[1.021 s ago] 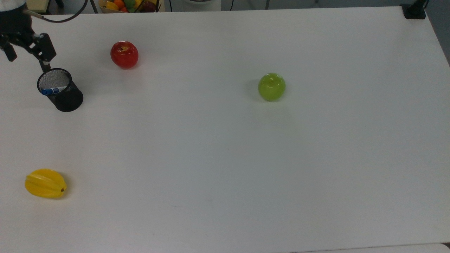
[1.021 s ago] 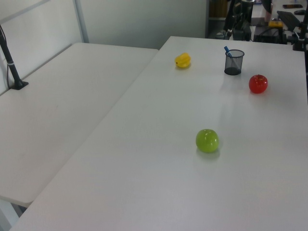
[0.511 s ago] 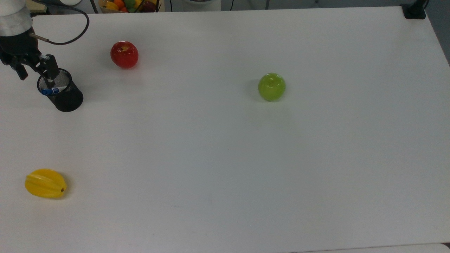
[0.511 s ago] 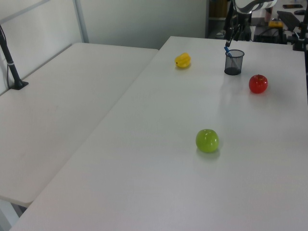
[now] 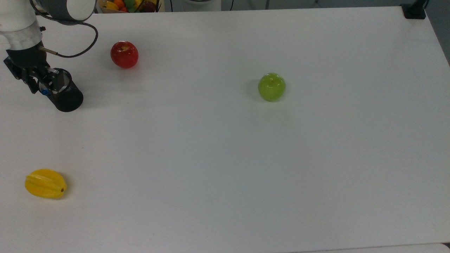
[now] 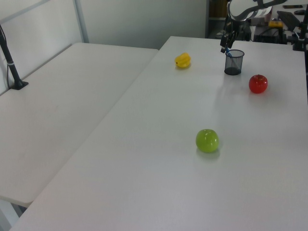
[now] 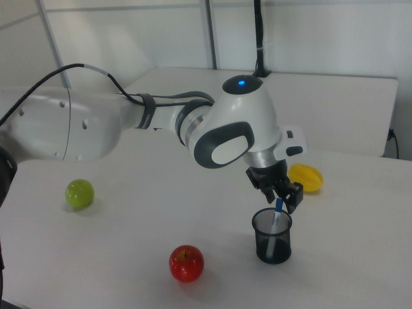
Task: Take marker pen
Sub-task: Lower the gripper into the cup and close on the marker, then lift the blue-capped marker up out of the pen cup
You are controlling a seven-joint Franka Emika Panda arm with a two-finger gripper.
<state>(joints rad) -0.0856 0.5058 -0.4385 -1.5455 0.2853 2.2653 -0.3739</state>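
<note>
In the top view, the gripper (image 5: 43, 86) hangs over the rim of a black mesh cup (image 5: 65, 95) at the top view's far left; only the marker pen's (image 5: 44, 92) blue tip peeks out between the fingers. A glossy red apple (image 5: 124, 54), a green apple (image 5: 271, 86) and a ribbed yellow starfruit (image 5: 45, 183) lie well apart on the matte white table (image 5: 246, 168).

In the left view, the cup (image 6: 234, 62) sits far off, the pen (image 6: 229, 52) a thin blue sliver.

In the right view, the slim white barrel with its blue cap (image 7: 278, 212) stands tilted in the cup (image 7: 272, 235), the gripper (image 7: 282, 194) straddling its top; I cannot tell whether it pinches.
</note>
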